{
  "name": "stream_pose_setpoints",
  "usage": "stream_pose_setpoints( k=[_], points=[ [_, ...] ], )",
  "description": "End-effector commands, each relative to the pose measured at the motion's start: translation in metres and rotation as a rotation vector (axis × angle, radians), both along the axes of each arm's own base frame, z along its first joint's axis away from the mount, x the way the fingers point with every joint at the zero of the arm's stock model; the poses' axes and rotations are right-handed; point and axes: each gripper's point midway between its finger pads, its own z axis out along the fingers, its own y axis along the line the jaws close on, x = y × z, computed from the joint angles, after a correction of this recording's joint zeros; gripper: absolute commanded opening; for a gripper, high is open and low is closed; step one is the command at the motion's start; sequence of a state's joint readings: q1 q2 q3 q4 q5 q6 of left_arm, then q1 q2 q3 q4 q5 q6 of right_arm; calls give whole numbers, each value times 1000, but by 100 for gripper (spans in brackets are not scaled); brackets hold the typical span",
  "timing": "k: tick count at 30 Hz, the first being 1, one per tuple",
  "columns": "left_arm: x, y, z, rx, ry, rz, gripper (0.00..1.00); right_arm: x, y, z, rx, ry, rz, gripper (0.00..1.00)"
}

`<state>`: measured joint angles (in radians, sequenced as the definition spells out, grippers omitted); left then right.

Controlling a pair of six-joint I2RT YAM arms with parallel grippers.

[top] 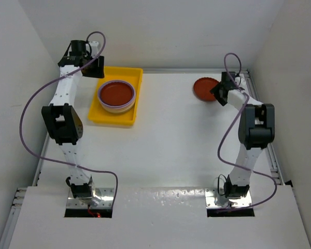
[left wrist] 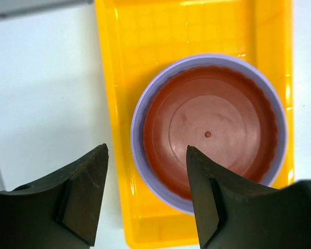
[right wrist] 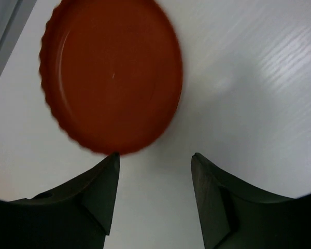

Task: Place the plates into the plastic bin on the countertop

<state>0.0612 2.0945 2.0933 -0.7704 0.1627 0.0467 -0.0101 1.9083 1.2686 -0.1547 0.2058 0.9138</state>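
The yellow plastic bin (top: 132,78) sits at the back left of the white countertop (top: 171,145). It holds a stack of plates (top: 116,96) with a dark red-brown fluted plate (left wrist: 212,129) on top of a lilac one (left wrist: 139,155); lower plates are mostly hidden. My left gripper (top: 96,66) (left wrist: 146,153) is open and empty above the bin's left rim (left wrist: 106,78). A second red-brown fluted plate (top: 203,89) (right wrist: 111,72) lies on the countertop at the back right. My right gripper (top: 221,92) (right wrist: 155,158) is open and empty just beside that plate's edge.
Thin metal rails (top: 273,161) edge the countertop on the left, right and back. White walls enclose the sides and back. The arm bases (top: 88,194) stand at the near edge.
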Motion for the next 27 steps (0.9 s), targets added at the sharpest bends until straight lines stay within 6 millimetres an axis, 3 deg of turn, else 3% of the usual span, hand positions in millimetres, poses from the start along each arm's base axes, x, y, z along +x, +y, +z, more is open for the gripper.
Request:
stream_pose_setpoints(
  k=[1,2,4,6,8,9,10,12,15,16,18,19,21,22,23,24,25,26,27],
  points=[
    [-14,7,61,34,-127,-1,64,37,-36,5,-3,-25,-203,58],
    [-17,9,66,48,-136,0,64,34,-39,-17,-21,40,-216,58],
    [-20,11,66,54,-134,7,64,50,-47,-18,-30,54,-237,61],
    [-24,11,63,60,-123,0,64,49,-55,-39,-37,120,-265,61],
    [-27,15,66,61,-123,10,64,57,-57,-40,-23,113,-275,61],
    [-27,15,66,61,-123,10,65,54,-57,-56,-22,143,-272,61],
    [-29,15,70,62,-132,10,65,58,-55,-56,-11,141,-269,58],
    [-29,15,70,62,-132,10,65,52,-53,-69,-2,180,-268,50],
    [-28,8,75,35,-145,-22,65,47,-51,-76,10,188,-267,18],
    [-28,5,75,24,-147,-35,65,43,-51,-73,22,175,-278,0],
    [-27,-7,80,6,-160,-83,69,39,-47,-72,18,175,-246,0],
    [-30,-17,86,-12,-173,-114,71,55,-43,-44,1,84,-182,0],
    [-32,-41,84,8,-172,-203,73,51,-13,-37,-45,79,-37,0],
    [-35,-52,91,13,-189,-241,75,56,-12,-10,-98,19,24,0],
    [-38,-65,86,5,-182,-288,75,51,8,5,-152,-11,115,0],
    [-42,-85,85,8,-175,-336,77,52,41,35,-224,-81,243,0],
    [-43,-93,85,22,-177,-355,77,53,56,65,-243,-167,279,0],
    [-44,-102,85,20,-178,-373,78,46,67,81,-260,-219,316,0],
    [-47,-110,87,19,-178,-388,78,32,102,75,-271,-217,403,0]
  ],
)
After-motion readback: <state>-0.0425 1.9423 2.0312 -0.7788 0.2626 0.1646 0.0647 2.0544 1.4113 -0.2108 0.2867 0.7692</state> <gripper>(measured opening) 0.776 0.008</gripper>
